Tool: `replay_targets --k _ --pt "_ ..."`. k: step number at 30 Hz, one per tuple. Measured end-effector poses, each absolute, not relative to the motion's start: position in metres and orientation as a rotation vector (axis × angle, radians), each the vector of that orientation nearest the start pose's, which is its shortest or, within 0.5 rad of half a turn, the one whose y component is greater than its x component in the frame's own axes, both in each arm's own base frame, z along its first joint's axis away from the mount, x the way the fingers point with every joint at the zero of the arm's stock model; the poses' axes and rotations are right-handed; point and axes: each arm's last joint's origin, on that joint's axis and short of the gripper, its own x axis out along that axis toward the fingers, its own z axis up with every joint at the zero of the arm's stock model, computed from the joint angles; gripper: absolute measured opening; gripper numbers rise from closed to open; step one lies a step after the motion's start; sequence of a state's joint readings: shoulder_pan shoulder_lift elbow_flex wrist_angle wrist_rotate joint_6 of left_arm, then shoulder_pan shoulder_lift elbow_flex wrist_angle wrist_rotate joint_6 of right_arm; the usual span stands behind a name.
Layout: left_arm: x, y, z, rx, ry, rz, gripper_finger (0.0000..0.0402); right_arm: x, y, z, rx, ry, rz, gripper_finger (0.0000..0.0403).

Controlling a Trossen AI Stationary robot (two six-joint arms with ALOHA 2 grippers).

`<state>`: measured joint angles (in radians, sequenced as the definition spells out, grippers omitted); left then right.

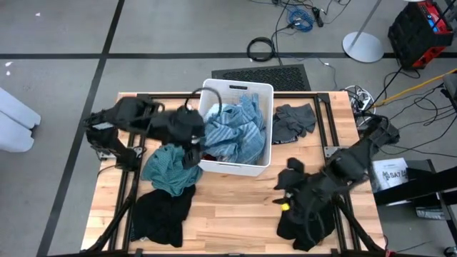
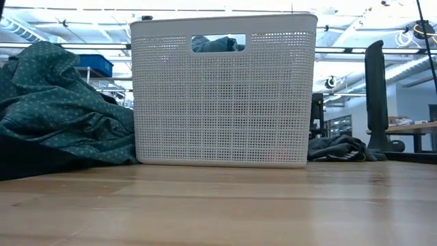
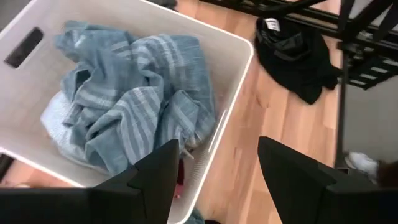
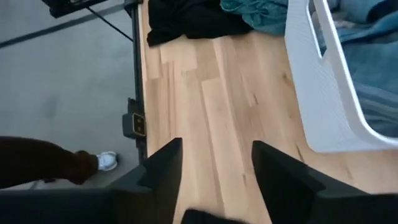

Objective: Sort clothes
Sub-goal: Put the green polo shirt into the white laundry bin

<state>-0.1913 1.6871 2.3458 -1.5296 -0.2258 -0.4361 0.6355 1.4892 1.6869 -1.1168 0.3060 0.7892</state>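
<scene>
The left tool [image 3: 214, 180] hangs wide over the white bin [image 1: 264, 93]; the right tool [image 4: 214, 174] stands open, empty; legible writing, about "SA7", on the white box at the right.

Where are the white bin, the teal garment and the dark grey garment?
white bin [image 1: 235, 168]: high view, on its near wall.
teal garment [image 1: 166, 171]: high view, middle of the crumpled cloth.
dark grey garment [image 1: 293, 121]: high view, centre of the pile.

Grey concrete floor [image 1: 57, 28] crossed by dark tape lines, coiled black cable [image 1: 261, 48], blue cable bundle [image 1: 300, 17], round white stand base [image 1: 363, 47], red-and-black case [image 1: 421, 28], bright overhead ceiling lights [image 2: 382, 14]
</scene>
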Motion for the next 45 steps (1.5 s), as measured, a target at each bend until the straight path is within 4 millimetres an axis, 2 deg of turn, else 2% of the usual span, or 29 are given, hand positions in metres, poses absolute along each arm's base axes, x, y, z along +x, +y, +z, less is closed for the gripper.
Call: replay_targets --k 4,8,9,13,17,25,29,38,41,45 --pt "0.261 -0.070 0.486 -0.179 0.810 0.263 0.0228 0.245 0.147 0.366 0.325 0.895 0.008 0.0127" --pt "0.252 -0.100 0.481 -0.138 0.792 0.266 0.0228 0.251 0.137 0.334 0.315 0.948 0.067 0.0025" --pt "0.249 -0.106 0.479 -0.134 0.798 0.282 0.0228 0.253 0.134 0.329 0.317 0.951 0.061 0.0013" --pt "0.243 -0.129 0.469 -0.149 0.780 0.333 0.0228 0.262 0.122 0.315 0.304 0.942 -0.006 0.0003" --pt "0.240 -0.148 0.450 -0.179 0.813 0.355 0.0228 0.272 0.110 0.313 0.281 0.879 -0.045 0.0001" --pt "0.238 -0.174 0.401 -0.224 0.897 0.471 0.0228 0.281 0.080 0.311 0.256 0.870 -0.165 0.0000" --pt "0.234 -0.182 0.385 -0.261 0.912 0.521 0.0228 0.281 0.064 0.309 0.264 0.900 -0.224 0.0000" --pt "0.225 -0.194 0.383 -0.312 0.903 0.520 0.0228 0.285 0.038 0.308 0.297 0.909 -0.290 0.0000" --pt "0.224 -0.194 0.382 -0.315 0.910 0.516 0.0228 0.287 0.039 0.310 0.349 0.894 -0.236 0.0000" --pt "0.225 -0.194 0.382 -0.315 0.911 0.517 0.0228 0.288 0.053 0.314 0.434 0.896 -0.110 0.0000"
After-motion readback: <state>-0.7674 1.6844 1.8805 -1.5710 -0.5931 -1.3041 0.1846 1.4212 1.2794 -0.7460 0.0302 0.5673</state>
